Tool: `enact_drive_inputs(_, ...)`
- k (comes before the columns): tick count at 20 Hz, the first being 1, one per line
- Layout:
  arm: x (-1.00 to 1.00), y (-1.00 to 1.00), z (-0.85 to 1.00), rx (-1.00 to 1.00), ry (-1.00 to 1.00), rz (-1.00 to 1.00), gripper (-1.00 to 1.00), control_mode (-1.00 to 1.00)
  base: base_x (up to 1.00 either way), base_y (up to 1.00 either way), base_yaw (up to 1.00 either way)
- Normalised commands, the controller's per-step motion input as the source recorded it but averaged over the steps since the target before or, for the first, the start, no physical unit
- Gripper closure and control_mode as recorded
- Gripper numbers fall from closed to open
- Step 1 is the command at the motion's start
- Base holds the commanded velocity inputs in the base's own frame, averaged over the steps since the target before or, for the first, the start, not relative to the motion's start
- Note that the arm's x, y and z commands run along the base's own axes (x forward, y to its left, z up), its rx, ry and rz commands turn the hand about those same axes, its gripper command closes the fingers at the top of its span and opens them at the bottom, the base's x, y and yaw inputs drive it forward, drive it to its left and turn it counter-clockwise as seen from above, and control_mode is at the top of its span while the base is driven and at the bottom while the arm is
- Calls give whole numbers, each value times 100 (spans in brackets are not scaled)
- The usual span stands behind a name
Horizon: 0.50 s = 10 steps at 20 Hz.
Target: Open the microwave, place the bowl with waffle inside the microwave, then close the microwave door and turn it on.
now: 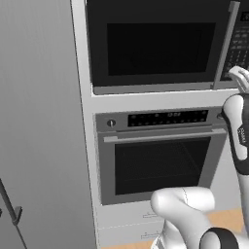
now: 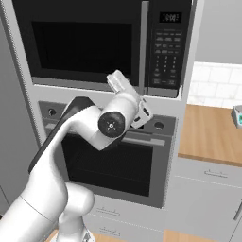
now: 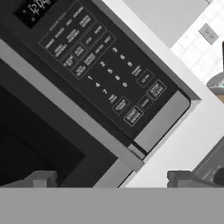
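Facing the microwave built in above the silver oven; microwave door closed, bar handle beside keypad; gripper spread wide below the handle's lower end, holding nothing

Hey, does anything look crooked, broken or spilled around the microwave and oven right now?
Nothing stands out. The microwave door sits shut and flush, the keypad looks intact, and the oven below is closed and level.
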Motion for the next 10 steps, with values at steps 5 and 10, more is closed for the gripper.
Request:
enact_drive_inputs(5,-1,-39,0,20,13,-3,-100,-100,0,0,0)
enact_drive_inputs(10,-4,0,-1,18,4,0,100,-100,0,0,0)
